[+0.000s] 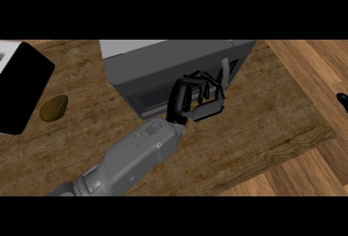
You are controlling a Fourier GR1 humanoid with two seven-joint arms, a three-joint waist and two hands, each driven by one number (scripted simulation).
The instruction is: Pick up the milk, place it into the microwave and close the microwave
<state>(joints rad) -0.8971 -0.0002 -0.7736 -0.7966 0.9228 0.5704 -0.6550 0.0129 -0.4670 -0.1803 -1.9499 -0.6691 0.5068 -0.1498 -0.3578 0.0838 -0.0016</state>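
The grey microwave (163, 60) stands at the back middle of the wooden counter (258, 124). Its dark-windowed front (151, 99) faces me and looks closed. My left hand (197, 97) lies against the right part of that front, fingers loosely bent and touching it, with nothing in them. The left forearm (136, 152) comes in from the lower left. No milk shows anywhere. Only a small black tip of my right hand (343, 102) appears at the right edge, off the counter.
A black and white box-shaped appliance (20, 87) stands at the left edge. A brownish oval item (54, 108), like a potato, lies beside it. The counter's edge runs diagonally at the right, with lighter plank floor (312, 69) beyond.
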